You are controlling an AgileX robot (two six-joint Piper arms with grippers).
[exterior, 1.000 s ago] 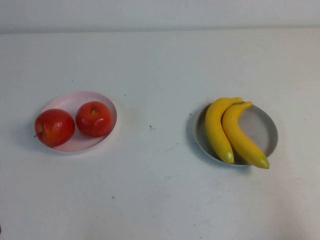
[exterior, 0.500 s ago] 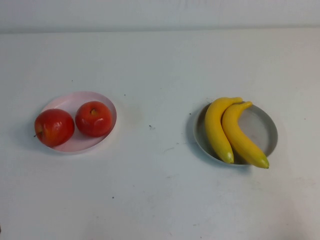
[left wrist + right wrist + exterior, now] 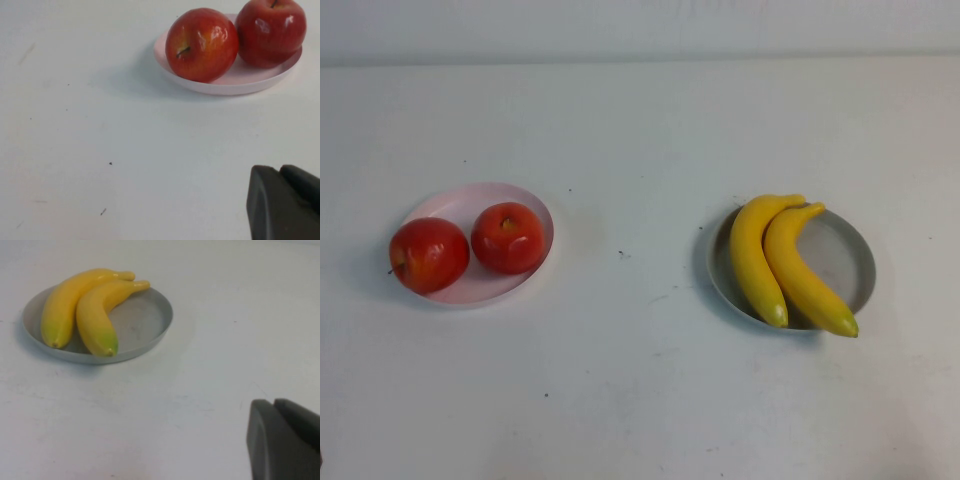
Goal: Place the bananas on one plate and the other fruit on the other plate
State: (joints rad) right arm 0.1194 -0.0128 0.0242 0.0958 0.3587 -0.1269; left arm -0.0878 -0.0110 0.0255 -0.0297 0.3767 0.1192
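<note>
A: Where do the fruits lie?

B: On the table (image 3: 640, 400), the pink plate (image 3: 450, 205) sits toward the left edge and carries both apples: the left apple (image 3: 429, 254) overhangs the plate's left rim, and the right apple (image 3: 508, 237) rests inside, touching it. The grey plate (image 3: 850, 260) sits toward the right edge and carries both bananas. The left banana (image 3: 752, 255) and the right banana (image 3: 802, 272) lie side by side, their stem ends toward the far edge; the right banana's green tip juts over the plate's near rim.

A: And the grippers?

B: Neither appears in the high view. The left gripper (image 3: 285, 202) shows only in its wrist view as a dark form low in the corner, above bare table, with jaws clenched on nothing. The apples (image 3: 202, 44) and their plate (image 3: 230, 82) lie well apart from it, ahead of the jaws.

A: The right one?

B: The right gripper (image 3: 282, 437) shows likewise in its own wrist view, jaws clenched and empty, over bare table. The bananas (image 3: 95, 307) and grey plate (image 3: 145, 315) lie well apart from it, ahead and to one side.
</note>
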